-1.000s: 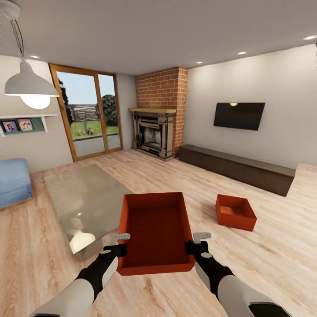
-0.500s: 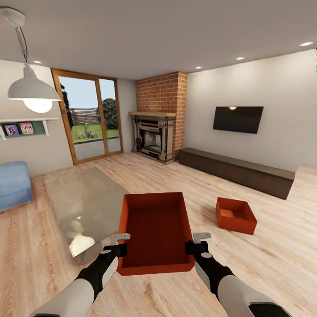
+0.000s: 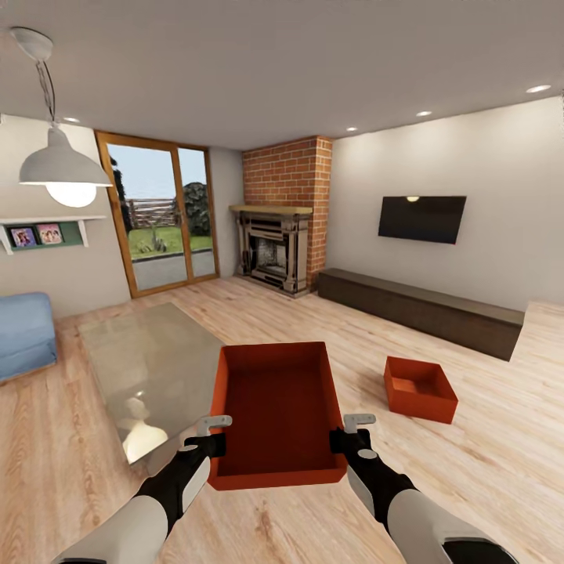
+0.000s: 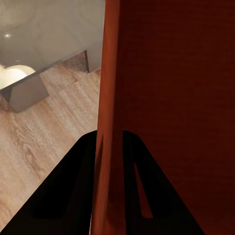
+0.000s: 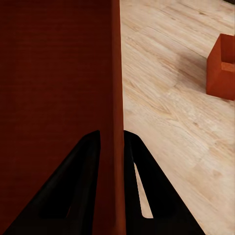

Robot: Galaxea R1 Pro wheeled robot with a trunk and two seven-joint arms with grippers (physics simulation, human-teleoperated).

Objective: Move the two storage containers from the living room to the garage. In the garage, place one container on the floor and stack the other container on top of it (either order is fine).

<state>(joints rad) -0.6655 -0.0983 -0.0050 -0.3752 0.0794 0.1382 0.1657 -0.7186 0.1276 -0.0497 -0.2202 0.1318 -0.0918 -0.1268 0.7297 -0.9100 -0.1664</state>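
Light wood plank floor; plain white walls and ceiling with recessed spotlights; red-brick chimney breast over a dark fireplace with stone mantel; black wall-mounted television above a long low dark wooden cabinet; wood-framed glazed patio doors showing lawn and fence; white pendant lamp, lit; wall shelf with framed photographs; blue sofa; rectangular glass coffee table.

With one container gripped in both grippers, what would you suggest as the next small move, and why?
Probably keep both grips and turn the base toward the garage. The left gripper and right gripper each clamp a side wall of the held container, clear of the wood floor; the second container can wait.
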